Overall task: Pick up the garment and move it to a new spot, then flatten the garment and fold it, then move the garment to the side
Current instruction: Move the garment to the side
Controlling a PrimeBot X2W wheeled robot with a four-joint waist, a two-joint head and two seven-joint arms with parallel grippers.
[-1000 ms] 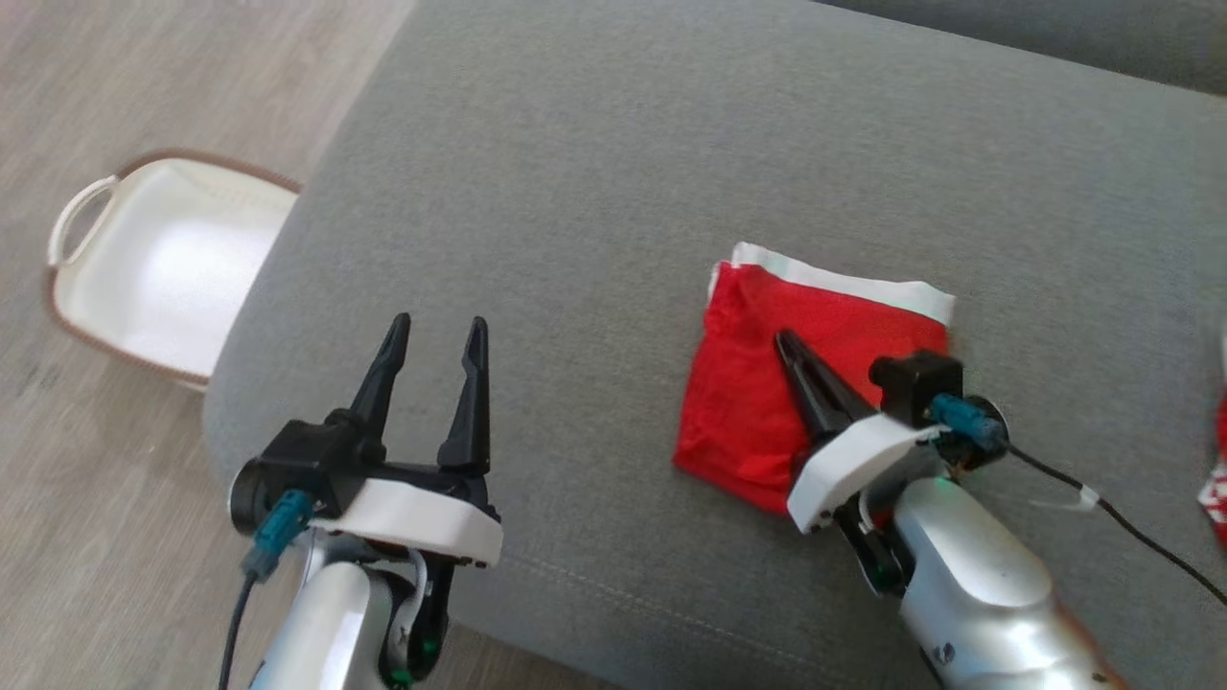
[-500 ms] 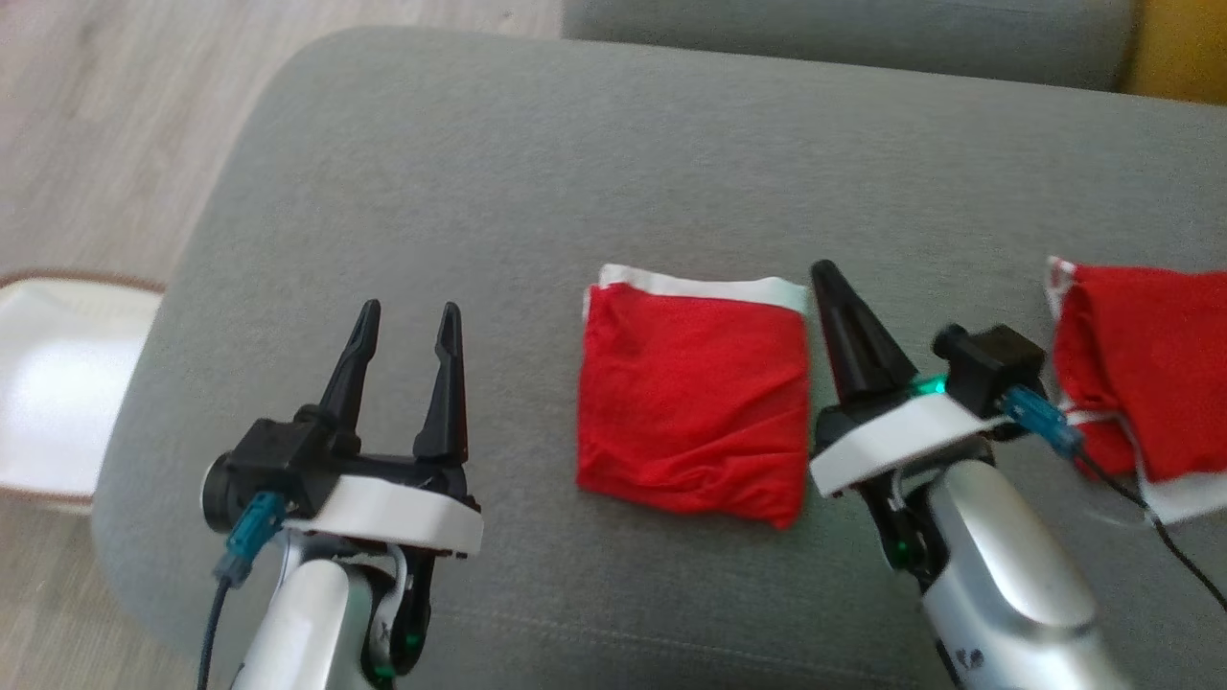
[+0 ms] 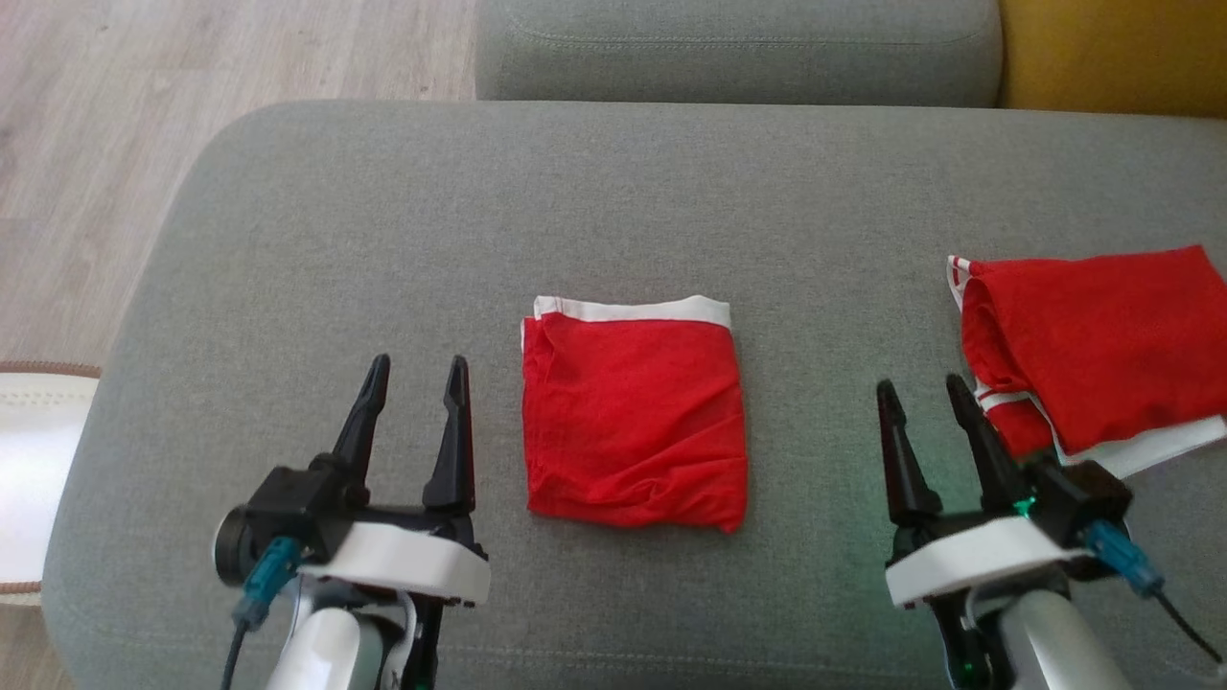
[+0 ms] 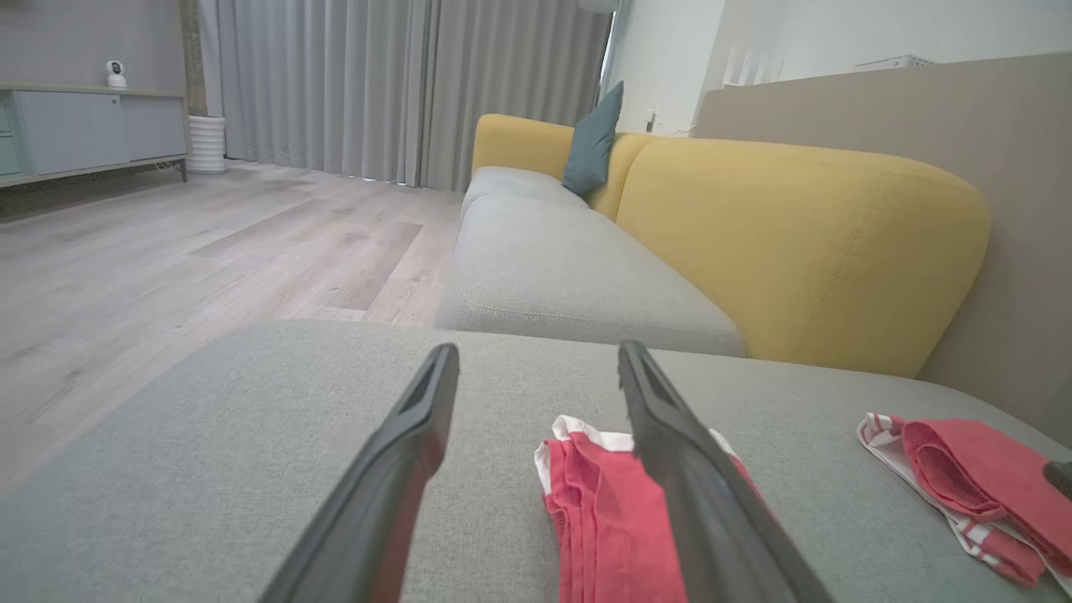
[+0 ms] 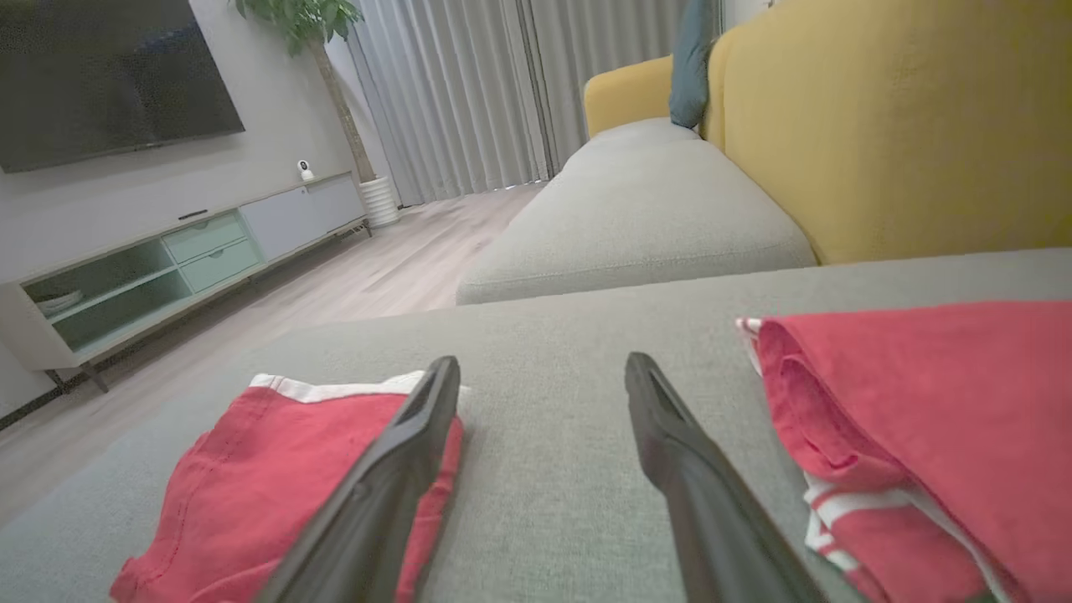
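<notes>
A red garment [image 3: 635, 417] with a white band along its far edge lies folded into a neat square on the grey sofa cushion [image 3: 594, 201]. It shows low in the left wrist view [image 4: 603, 519] and at lower left in the right wrist view [image 5: 268, 486]. My left gripper [image 3: 414, 369] hovers open to the garment's left, nothing between its fingers. My right gripper [image 3: 920, 388] stands open to the garment's right, clear of it, between it and a second red cloth.
A second folded red garment with white stripes [image 3: 1093, 355] lies at the cushion's right edge. A white basket [image 3: 29, 460] sits on the wooden floor at left. Another grey seat cushion [image 3: 738, 48] and a yellow backrest [image 3: 1112, 53] lie beyond.
My right gripper came off the red garment, drew back to its right and opened. The camera swung, so the whole picture shifted. The left gripper stayed open.
</notes>
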